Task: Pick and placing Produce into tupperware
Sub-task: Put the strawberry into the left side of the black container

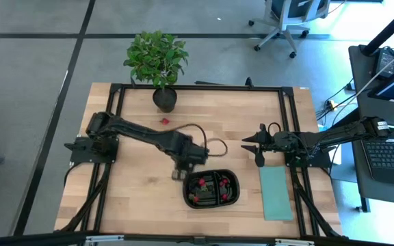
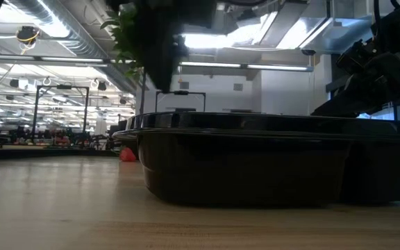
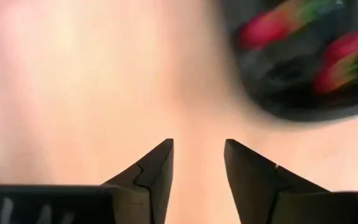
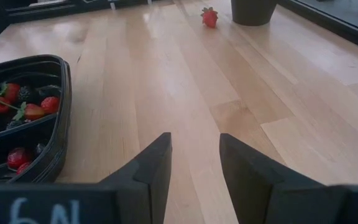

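Note:
The black two-compartment tupperware (image 1: pixel 211 189) rests flat on the wooden table, with several red berries and some dark ones in both compartments (image 4: pixel 18 106). One loose red berry (image 1: pixel 164 121) lies on the table near the plant pot; it also shows in the right wrist view (image 4: pixel 209 17) and the low view (image 2: pixel 127 154). My left gripper (image 1: pixel 178 175) hovers open over bare wood just left of the tupperware's left end (image 3: pixel 291 68), fingers pointing down (image 3: pixel 197 144). My right gripper (image 1: pixel 252 150) waits open at the table's right, pointing left (image 4: pixel 194 137).
A leafy potted plant (image 1: pixel 157 61) stands at the table's far edge, its dark pot (image 4: pixel 253 9) behind the loose berry. A flat pale teal rectangle (image 1: pixel 276 193) lies right of the tupperware. Bare wood lies between the pot and the tupperware.

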Available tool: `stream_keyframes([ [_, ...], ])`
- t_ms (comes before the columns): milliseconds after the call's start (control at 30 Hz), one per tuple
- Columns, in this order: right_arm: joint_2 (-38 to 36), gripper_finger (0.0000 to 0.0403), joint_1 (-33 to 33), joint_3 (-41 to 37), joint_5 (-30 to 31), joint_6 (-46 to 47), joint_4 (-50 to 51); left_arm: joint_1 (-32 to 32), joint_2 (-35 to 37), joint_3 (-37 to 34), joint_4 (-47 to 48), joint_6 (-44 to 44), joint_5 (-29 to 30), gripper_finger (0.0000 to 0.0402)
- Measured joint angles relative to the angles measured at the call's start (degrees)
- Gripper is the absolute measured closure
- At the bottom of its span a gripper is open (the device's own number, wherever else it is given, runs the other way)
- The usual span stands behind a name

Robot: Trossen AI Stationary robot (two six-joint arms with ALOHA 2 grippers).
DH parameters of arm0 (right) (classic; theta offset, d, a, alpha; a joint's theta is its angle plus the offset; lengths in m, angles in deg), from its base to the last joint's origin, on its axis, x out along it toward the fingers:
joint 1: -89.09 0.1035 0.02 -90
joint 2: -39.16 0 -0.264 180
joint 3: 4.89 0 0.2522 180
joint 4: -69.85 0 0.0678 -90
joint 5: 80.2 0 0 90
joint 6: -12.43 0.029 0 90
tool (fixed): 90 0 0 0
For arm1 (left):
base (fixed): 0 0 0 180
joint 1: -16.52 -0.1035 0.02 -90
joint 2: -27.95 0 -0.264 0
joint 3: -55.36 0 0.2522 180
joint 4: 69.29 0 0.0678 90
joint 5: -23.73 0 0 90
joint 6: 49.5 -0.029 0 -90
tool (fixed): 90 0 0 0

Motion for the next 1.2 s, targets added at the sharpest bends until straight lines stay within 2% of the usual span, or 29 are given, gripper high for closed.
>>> stream_keyframes([
  [100, 0.02, 0.0265, -0.02, 0.01, -0.01, 0.0, 0.0, -1.98, 2.93, -0.81, 2.12, 1.75, 4.68, 0.0265],
  [167, 0.01, 0.0265, 0.0, 0.02, 0.0, 0.04, 0.4, -3.65, 6.14, -2.59, 1.79, 2.86, 4.67, 0.0265],
  [333, 0.3, 0.0265, 0.0, 0.02, -0.02, 0.04, 0.99, -8.71, 16.19, -10.78, -6.58, 2.68, 4.57, 0.0265],
  [633, 0.83, 0.0265, 0.0, 0.02, 0.0, -0.11, 0.81, -18.53, 35.18, -35.83, -28.28, 4.79, 4.68, 0.0265],
  [733, 0.87, 0.0265, 0.0, 0.0, -0.01, -0.03, 0.82, -21.35, 39.94, -44.51, -35.66, 8.57, 4.63, 0.0265],
  [900, 1.05, 0.0265, -0.01, 0.0, 0.0, -0.11, 0.66, -25.11, 44.3, -56.11, -46.99, 18.41, 4.97, 0.0265],
  [1000, 1.05, 0.0265, 0.0, 0.0, 0.0, -0.11, 0.63, -26.49, 44.54, -61.07, -52.58, 25.75, 8.76, 0.0265],
  [1100, 1.03, 0.0265, 0.0, 0.0, 0.0, -0.05, 0.16, -27.81, 44.54, -64.06, -54.67, 30.82, 12.07, 0.0265],
  [1200, 1.05, 0.0265, -0.01, 0.0, 0.0, 0.12, -0.04, -29.09, 44.54, -65.76, -54.27, 33.81, 12.38, 0.0265],
])
